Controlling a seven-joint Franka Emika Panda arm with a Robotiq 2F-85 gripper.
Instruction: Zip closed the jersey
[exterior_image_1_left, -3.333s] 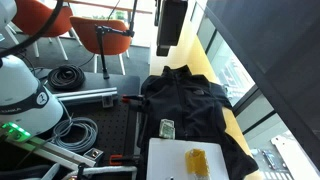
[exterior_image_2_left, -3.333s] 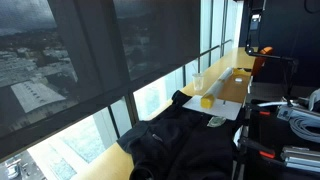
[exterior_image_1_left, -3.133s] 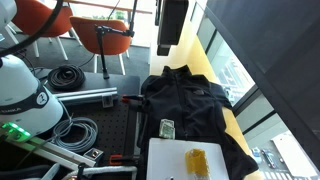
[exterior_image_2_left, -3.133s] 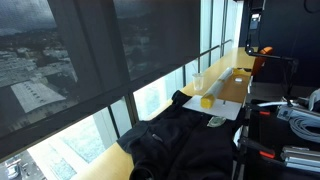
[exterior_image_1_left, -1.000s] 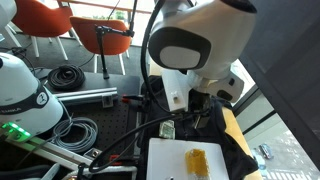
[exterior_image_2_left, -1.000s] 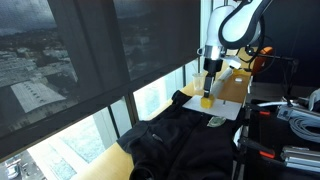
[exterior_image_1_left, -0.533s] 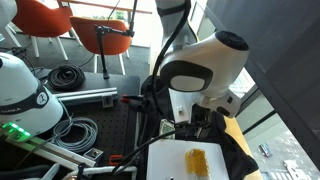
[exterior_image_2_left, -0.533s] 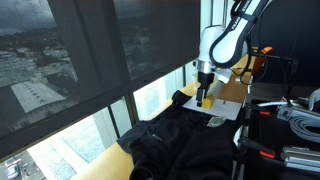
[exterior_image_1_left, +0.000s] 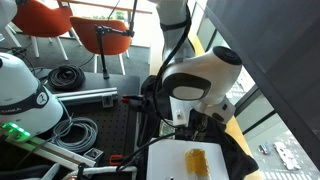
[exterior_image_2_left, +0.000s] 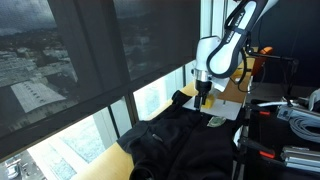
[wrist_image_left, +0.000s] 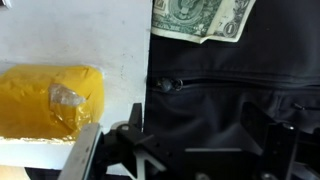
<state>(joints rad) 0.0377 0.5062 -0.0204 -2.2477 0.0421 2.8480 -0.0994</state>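
The black jersey (exterior_image_2_left: 165, 140) lies spread on the table by the window; in an exterior view the arm hides most of it, leaving its edge (exterior_image_1_left: 238, 152) showing. In the wrist view the jersey (wrist_image_left: 240, 70) fills the right side, with its zipper line running across and a small zipper pull (wrist_image_left: 165, 85). My gripper (wrist_image_left: 205, 135) is open, its two fingers spread just above the fabric below the zipper. It hangs low over the jersey next to the white board in both exterior views (exterior_image_1_left: 200, 126) (exterior_image_2_left: 203, 99).
A white board (wrist_image_left: 70, 35) (exterior_image_1_left: 165, 160) carries something wrapped in shiny yellow. A dollar bill (wrist_image_left: 200, 18) lies on the jersey by the board. Coiled black cables (exterior_image_1_left: 68, 75), orange chairs (exterior_image_1_left: 45, 20) and another white robot (exterior_image_1_left: 20, 95) stand beyond the table.
The arm has swung into view and come down over the jersey beside the white board. In the last half second it lowered a little more. The jersey has not moved.
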